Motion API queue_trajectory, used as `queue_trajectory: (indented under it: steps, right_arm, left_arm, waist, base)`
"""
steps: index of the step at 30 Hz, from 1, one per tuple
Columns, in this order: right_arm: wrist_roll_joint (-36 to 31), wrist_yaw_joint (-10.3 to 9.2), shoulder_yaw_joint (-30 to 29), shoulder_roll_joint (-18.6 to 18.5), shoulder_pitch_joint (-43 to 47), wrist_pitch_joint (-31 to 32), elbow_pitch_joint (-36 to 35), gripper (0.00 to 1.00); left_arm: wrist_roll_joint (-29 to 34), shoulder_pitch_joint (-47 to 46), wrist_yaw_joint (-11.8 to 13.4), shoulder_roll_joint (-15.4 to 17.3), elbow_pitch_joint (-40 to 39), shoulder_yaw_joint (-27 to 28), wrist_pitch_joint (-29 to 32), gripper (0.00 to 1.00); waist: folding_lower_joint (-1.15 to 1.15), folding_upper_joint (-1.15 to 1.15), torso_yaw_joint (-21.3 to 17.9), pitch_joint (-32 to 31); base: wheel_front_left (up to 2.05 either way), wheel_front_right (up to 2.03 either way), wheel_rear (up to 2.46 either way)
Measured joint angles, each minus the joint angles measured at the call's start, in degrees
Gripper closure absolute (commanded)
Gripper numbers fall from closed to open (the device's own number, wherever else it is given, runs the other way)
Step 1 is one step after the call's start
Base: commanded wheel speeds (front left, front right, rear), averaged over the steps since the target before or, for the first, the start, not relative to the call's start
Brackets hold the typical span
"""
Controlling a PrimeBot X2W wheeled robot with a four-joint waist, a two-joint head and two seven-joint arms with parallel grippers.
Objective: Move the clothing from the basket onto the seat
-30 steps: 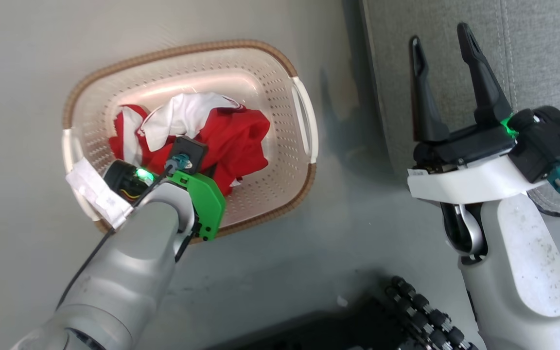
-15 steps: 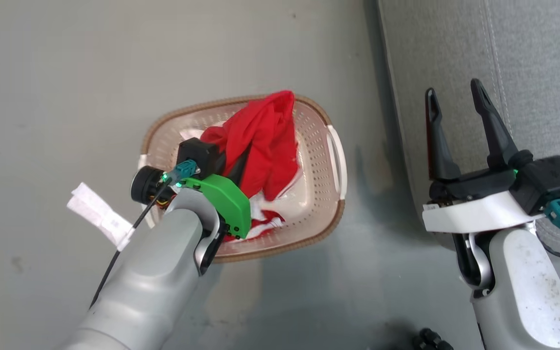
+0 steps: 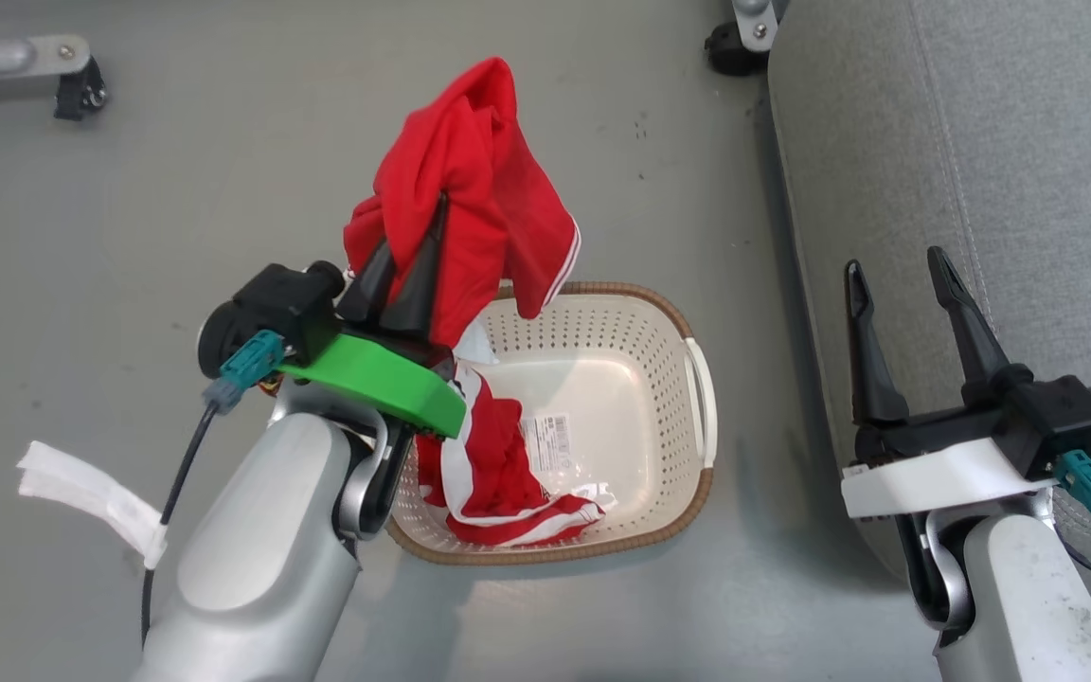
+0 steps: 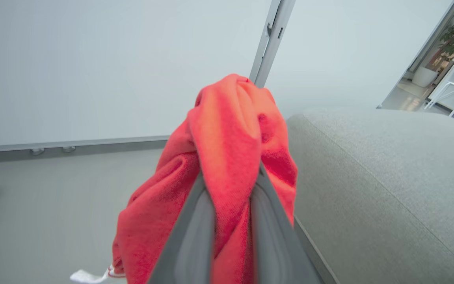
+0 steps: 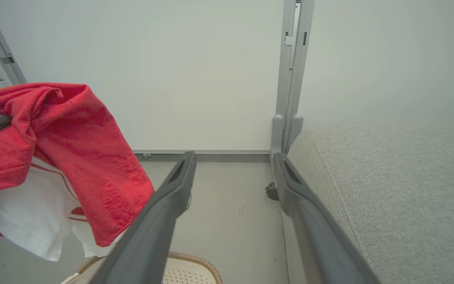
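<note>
**Left gripper holds a red garment up over the basket; right gripper waits open beside the seat**

The left gripper [image 3: 413,227], two long dark tapered fingers, is pinched onto a soft red knit garment [image 3: 489,189] that drapes over them in rumpled folds, its hem edged with thin white stripes, above the far rim of the cream perforated plastic basket [image 3: 669,322] with its brown woven-look rim. More red-and-white cloth [image 3: 498,474] lies bunched against the basket's left wall, beside a white printed sticker [image 3: 555,440] on the bare bottom. The right gripper [image 3: 894,263] stands with fingers spread wide and empty, over the edge of the grey woven-fabric seat [image 3: 981,142] with its stitched seam and rounded corner.
</note>
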Motion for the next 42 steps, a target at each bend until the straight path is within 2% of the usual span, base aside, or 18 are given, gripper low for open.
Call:
queue_trajectory:
  steps: [8,15,28,42]
  right_arm:
    - [-0.44,0.00,0.19,0.00,3.03,1.70,-0.78,0.00]
    - [-0.44,0.00,1.35,0.00,5.21,3.38,-2.16,0.00]
    - [0.23,0.00,3.68,0.00,9.49,5.36,-3.81,0.00]
    - [1.27,0.00,4.59,0.00,10.90,5.91,-4.03,0.00]
  left_arm:
    - [4.68,5.65,-1.40,-1.56,-15.11,9.03,-0.01,1.00]
    - [7.87,10.95,-3.11,-2.88,-23.75,12.23,-0.02,1.00]
    - [10.21,21.09,-4.01,-3.74,-27.11,11.12,-0.01,1.00]
    - [9.70,22.49,-4.11,-3.87,-27.04,10.22,-0.01,1.00]
  waist:
    - [0.00,0.00,2.00,-5.69]
    - [0.00,0.00,2.94,-9.61]
    - [0.00,0.00,2.67,-15.02]
    - [0.00,0.00,3.01,-16.61]
  base:
    - [0.00,0.00,0.00]
    - [0.00,0.00,0.00]
    - [0.00,0.00,0.00]
    - [0.00,0.00,0.00]
